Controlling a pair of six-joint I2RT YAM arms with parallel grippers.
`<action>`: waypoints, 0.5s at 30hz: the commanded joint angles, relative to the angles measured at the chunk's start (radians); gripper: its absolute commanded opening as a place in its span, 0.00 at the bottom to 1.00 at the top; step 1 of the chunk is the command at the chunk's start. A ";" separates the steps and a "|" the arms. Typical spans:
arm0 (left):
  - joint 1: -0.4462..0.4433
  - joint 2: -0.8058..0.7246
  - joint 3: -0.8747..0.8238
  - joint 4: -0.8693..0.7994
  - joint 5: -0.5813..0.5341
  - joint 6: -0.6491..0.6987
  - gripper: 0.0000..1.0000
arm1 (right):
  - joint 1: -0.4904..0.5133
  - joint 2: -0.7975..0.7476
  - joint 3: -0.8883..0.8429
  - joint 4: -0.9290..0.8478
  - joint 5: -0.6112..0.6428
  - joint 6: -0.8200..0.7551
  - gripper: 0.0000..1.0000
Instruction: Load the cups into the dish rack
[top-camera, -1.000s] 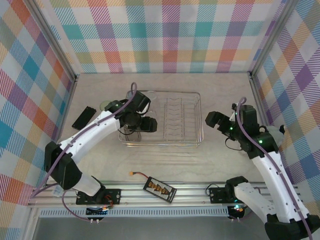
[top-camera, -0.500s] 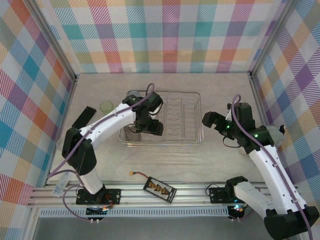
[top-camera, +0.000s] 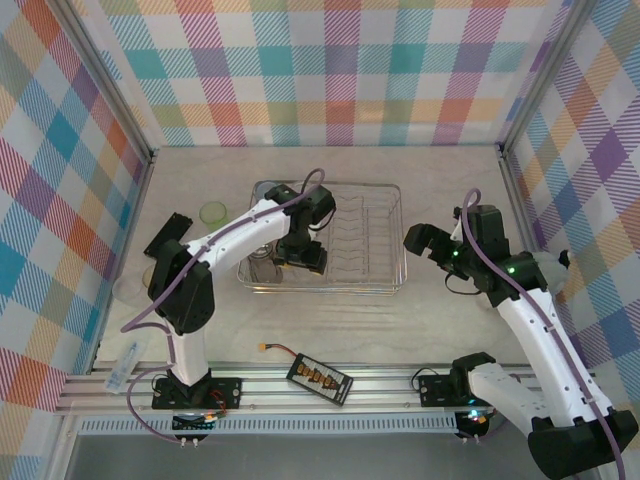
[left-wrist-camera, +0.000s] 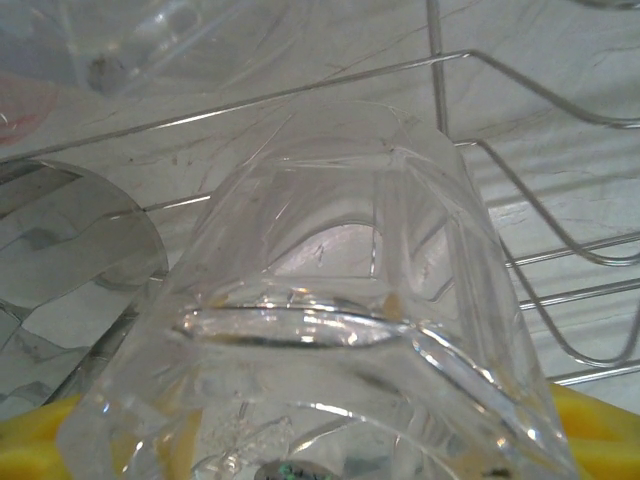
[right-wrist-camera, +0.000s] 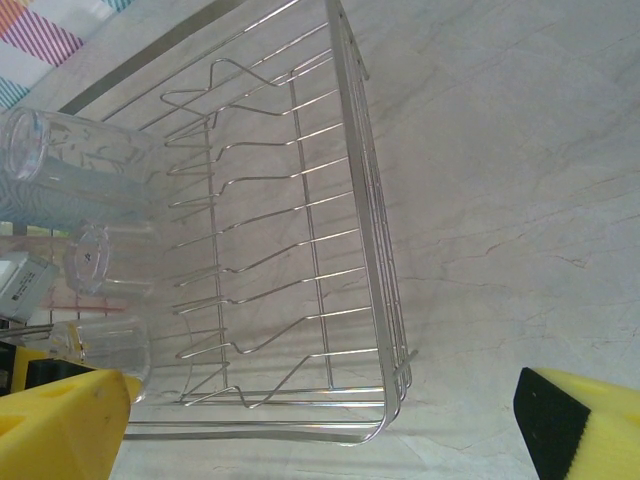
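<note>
Cup (left-wrist-camera: 340, 300), clear, likely light and slick, sits pinched across its sides by left gripper (top-camera: 300, 256) inside rack (top-camera: 390, 285), mid-wall looking safest, while right gripper (top-camera: 424, 240) gapes empty beside rack.

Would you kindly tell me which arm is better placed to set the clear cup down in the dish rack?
Left. The left gripper holds the clear cup over the dish rack, while the right gripper hangs open and empty outside its right edge.

Glossy clear plastic cup (left-wrist-camera: 340, 300), shiny metal-wire dish rack (right-wrist-camera: 361, 200)
</note>
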 joint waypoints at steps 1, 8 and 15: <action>-0.009 0.028 0.012 -0.041 -0.034 -0.001 0.46 | -0.002 0.003 0.017 -0.003 -0.012 -0.014 0.99; -0.009 0.053 -0.010 -0.019 -0.065 -0.029 0.57 | -0.002 0.006 0.004 0.007 -0.030 -0.008 0.99; -0.009 0.072 -0.009 -0.026 -0.089 -0.031 0.77 | -0.002 0.022 0.006 0.000 -0.057 -0.027 0.99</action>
